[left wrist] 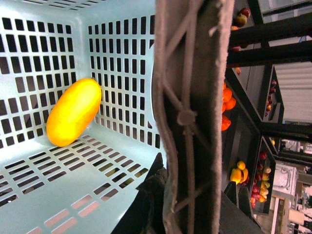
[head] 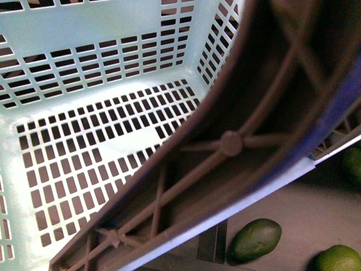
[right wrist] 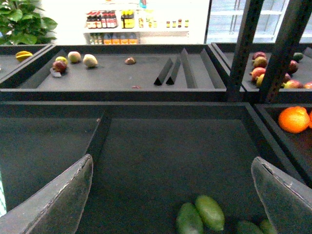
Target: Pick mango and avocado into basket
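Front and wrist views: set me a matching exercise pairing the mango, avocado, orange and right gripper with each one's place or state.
Things:
1. mango
2. avocado
3. orange
4. right gripper

Places or states:
A. open, holding nothing
B. in a side tray, apart from the green fruit
C. inside the basket, by a slotted wall
D. on the dark surface outside the basket

Pairs: 1-C, 2-D, 3-B, 4-A
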